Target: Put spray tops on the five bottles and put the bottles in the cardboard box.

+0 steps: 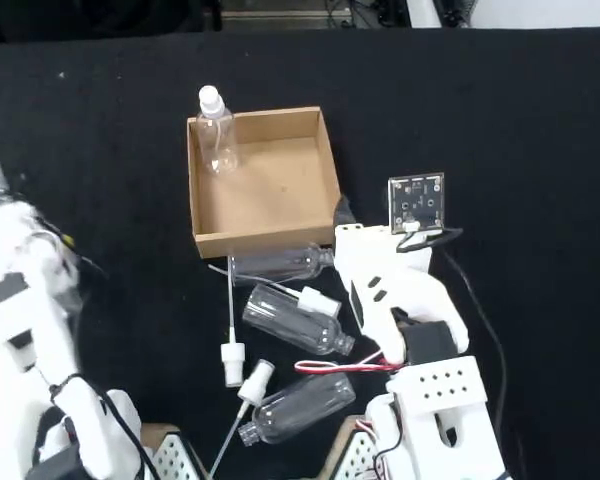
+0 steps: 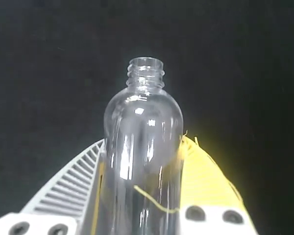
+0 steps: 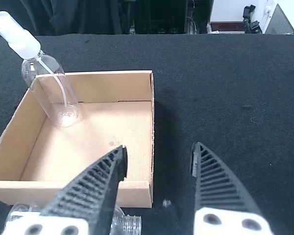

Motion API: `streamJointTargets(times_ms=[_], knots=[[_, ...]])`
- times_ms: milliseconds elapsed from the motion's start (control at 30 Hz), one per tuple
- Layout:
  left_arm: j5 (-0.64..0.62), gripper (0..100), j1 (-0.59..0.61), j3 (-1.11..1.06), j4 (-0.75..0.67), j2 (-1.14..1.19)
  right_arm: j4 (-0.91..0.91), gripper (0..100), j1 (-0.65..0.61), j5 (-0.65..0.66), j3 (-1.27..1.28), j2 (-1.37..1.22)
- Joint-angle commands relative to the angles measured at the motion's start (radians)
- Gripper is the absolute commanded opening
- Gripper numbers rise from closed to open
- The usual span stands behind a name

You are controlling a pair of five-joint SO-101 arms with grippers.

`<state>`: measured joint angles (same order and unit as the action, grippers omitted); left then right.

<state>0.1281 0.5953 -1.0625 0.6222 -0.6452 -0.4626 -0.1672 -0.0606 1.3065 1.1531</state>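
Note:
My left gripper is shut on a clear bottle with an uncapped threaded neck, held over the black cloth. The left arm stands at the table's left edge. A cardboard box sits mid-table, and one bottle with a white spray top stands in its far left corner. My right gripper is open and holds nothing, hovering by the box's front right corner. Three uncapped bottles lie in front of the box. Loose spray tops lie among them.
Black cloth covers the table. A small square circuit board sits on the right arm beside the box. Red and white wires run across the right arm's base. Open cloth lies to the right of the box and behind it.

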Motion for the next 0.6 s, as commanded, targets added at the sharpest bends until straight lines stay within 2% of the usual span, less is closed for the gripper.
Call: streamJointTargets(times_ms=[0, 67, 200, 267, 400, 500, 567], knots=[[0.058, 3, -0.093, -0.027, -0.012, -0.040, 0.028, 19.8, -0.011, 0.000, 0.002, 0.025], [0.081, 6, -0.124, -0.028, 0.041, -0.038, 0.028, 19.8, -0.021, 0.000, 0.004, 0.025], [0.095, 28, -0.148, -0.025, 0.130, -0.008, 0.026, 19.8, -0.038, 0.002, 0.005, 0.025], [0.095, 35, -0.140, -0.025, 0.160, 0.011, 0.026, 19.8, -0.038, 0.002, 0.005, 0.025], [0.123, 34, -0.137, 0.018, 0.238, 0.031, 0.026, 19.8, -0.038, 0.002, 0.005, 0.025], [0.135, 33, -0.079, 0.183, 0.384, 0.055, 0.026, 19.8, -0.035, 0.002, 0.005, 0.025], [0.138, 33, 0.001, 0.331, 0.465, 0.097, 0.026, 19.8, -0.035, 0.002, 0.005, 0.025]])
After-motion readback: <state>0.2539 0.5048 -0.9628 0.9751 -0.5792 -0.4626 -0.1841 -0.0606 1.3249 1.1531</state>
